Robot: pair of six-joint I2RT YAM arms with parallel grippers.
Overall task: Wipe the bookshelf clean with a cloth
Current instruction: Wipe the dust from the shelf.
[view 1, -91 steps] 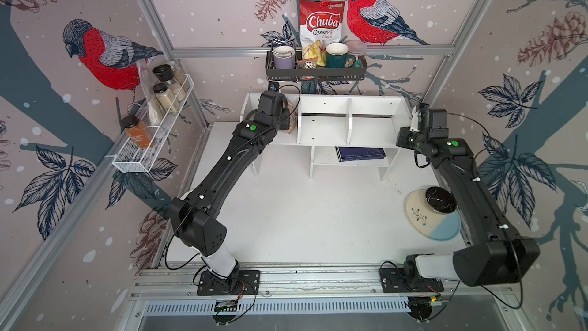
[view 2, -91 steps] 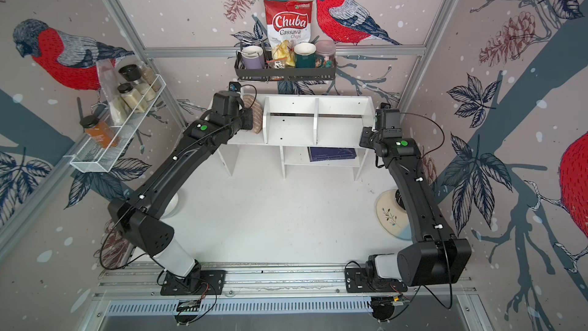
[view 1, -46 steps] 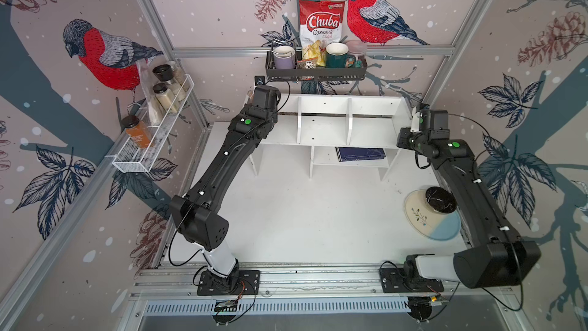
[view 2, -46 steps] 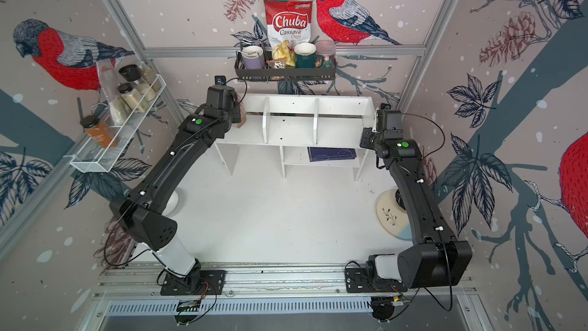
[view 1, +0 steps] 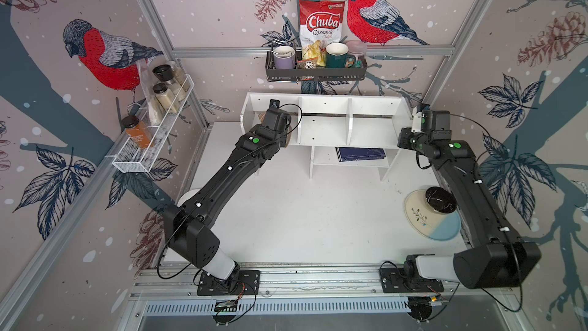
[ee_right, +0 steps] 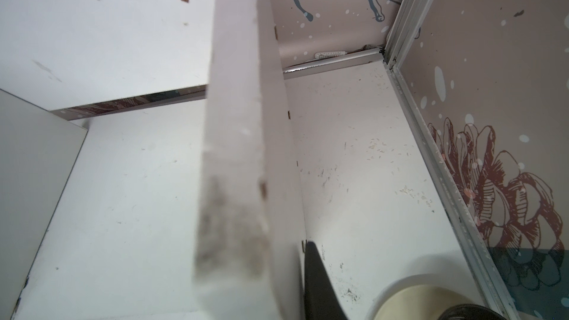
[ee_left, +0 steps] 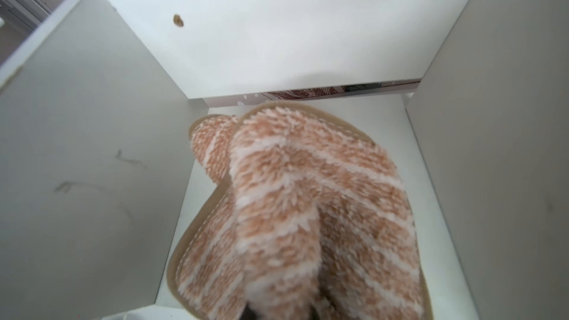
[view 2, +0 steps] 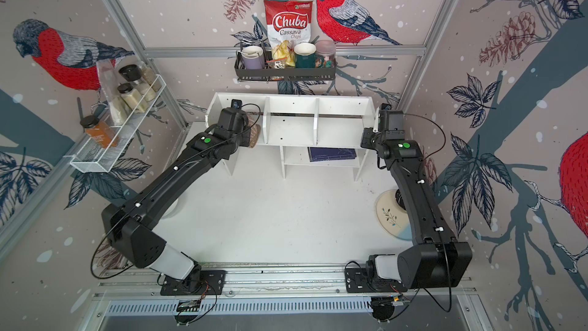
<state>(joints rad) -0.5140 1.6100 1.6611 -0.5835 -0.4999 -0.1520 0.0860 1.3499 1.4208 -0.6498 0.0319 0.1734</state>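
The white bookshelf (view 1: 321, 128) (view 2: 292, 128) stands at the back of the table in both top views. My left gripper (view 1: 276, 121) reaches into its left upper compartment, shut on the tan striped cloth (ee_left: 301, 210) (view 2: 254, 135). The cloth lies bunched on that compartment's floor, between the end wall and the first divider, and it hides the fingertips. My right gripper (view 1: 416, 122) (ee_right: 255, 257) is shut on the shelf's right end panel (ee_right: 240, 136). One black finger (ee_right: 317, 278) presses its outer face; the other finger is hidden behind the panel.
A dark blue book (view 1: 361, 154) lies in a lower cubby. A black wall rack (view 1: 315, 73) with mugs and a chips bag hangs above the shelf. A wire rack (view 1: 152, 132) with jars is on the left wall. At the right, a plate (view 1: 432, 214) carries a black bowl (view 1: 440, 199).
My left gripper pushed the cloth toward the back of the left compartment, then drew it forward again. The right arm has not moved.
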